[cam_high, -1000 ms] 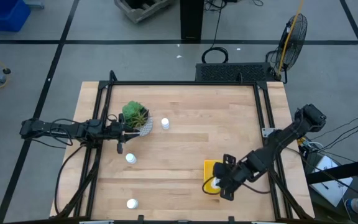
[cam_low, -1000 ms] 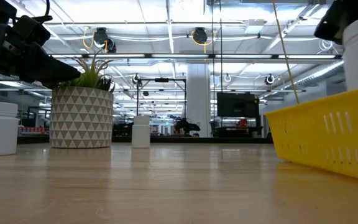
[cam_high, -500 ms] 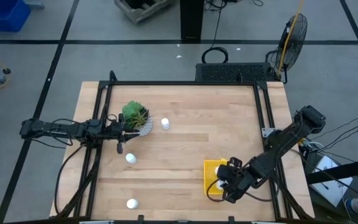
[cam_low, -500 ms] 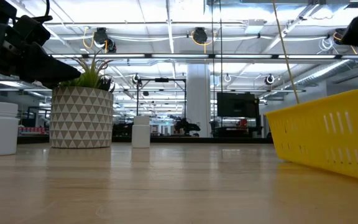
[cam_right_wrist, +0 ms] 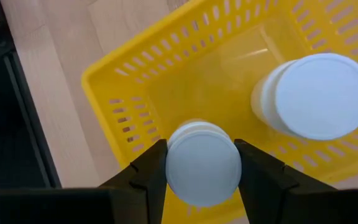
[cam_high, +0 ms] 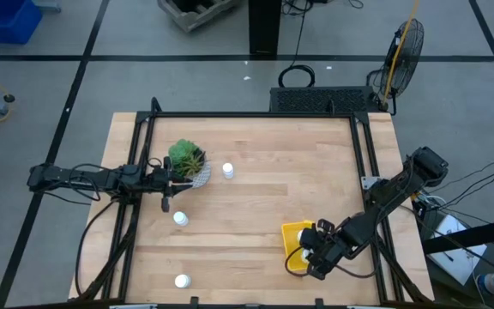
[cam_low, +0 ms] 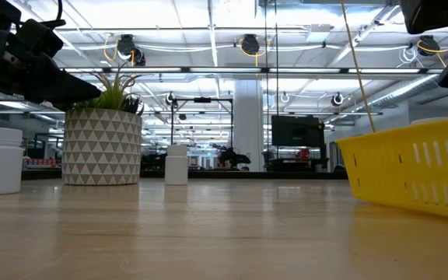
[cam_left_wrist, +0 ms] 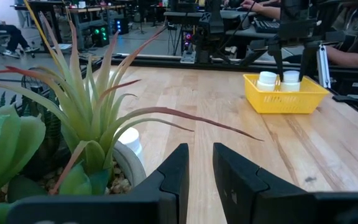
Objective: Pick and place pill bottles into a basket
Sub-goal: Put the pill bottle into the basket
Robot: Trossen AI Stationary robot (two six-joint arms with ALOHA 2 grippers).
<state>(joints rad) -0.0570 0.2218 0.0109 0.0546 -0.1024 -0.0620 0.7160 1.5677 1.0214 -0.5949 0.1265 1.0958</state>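
1. We are at the placing step: our right gripper [cam_right_wrist: 202, 163] hangs directly over the yellow basket [cam_right_wrist: 129, 93], its two fingers clamped on the cap of a pill bottle [cam_right_wrist: 202, 162] that sits between them, inside the basket walls

2. Just beside the held bottle, on the far side of the same tray, a second bottle [cam_right_wrist: 319, 96] already stands upright; the left wrist view shows both white caps side by side in the basket [cam_left_wrist: 286, 99]

3. We judge the next move to be opening the fingers so the bottle settles on the tray floor, then lifting straight up so neither finger clips the neighbouring bottle or the tray rim; whether the bottle's base already touches the floor we cannot tell

4. Three bottles remain on the table, well away from the right gripper: one [cam_high: 228, 171] beside the potted plant [cam_high: 187, 160], one [cam_high: 180, 218] nearer our left arm, one [cam_high: 181, 281] by the near table edge

5. Our left gripper [cam_high: 168, 176] waits at the plant, fingers a little apart and holding nothing
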